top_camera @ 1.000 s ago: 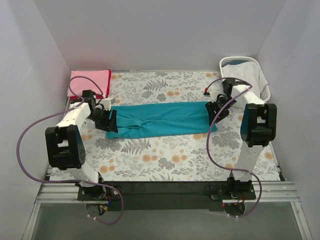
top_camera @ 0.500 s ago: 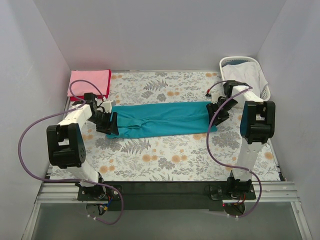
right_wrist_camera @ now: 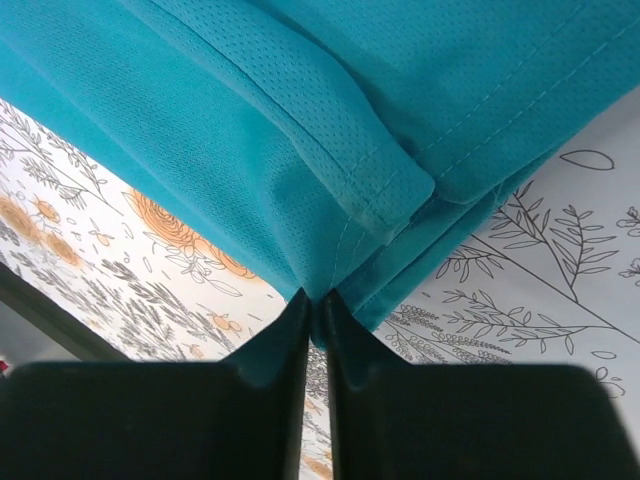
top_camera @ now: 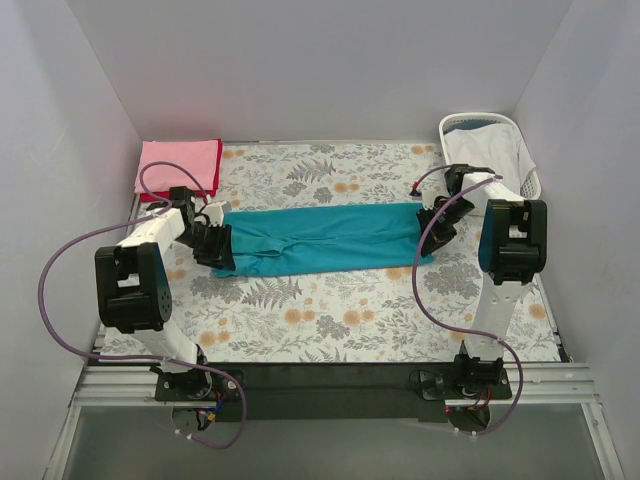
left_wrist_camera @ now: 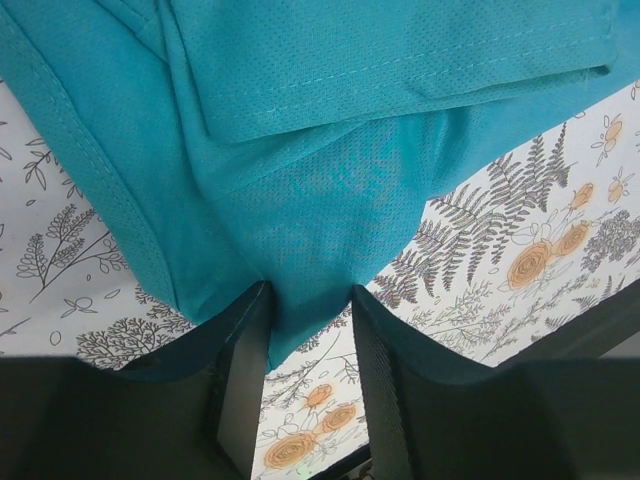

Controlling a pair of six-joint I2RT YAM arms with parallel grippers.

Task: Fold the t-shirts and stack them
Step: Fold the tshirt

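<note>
Teal t-shirt (top_camera: 325, 238), folded into long band, lies flat left of laundry basket (top_camera: 488, 128). We see right gripper (right_wrist_camera: 315, 300) pinched almost closed on basket-side end; left gripper (left_wrist_camera: 308, 300), fingers narrowly apart, is closing on bunched cloth at end farthest from basket.

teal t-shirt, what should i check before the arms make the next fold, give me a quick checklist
1. Right hand shut on an end of the long folded teal-blue cotton t-shirt: ok.
2. Left hand gripping the cloth between its parted jaws: not yet.
3. Teal shirt stretched in a strip between both hands: ok.
4. Folded pink t-shirt at the far left corner, apart from the teal one: ok.
5. White slatted plastic basket clear of the right arm: cannot tell.
</note>
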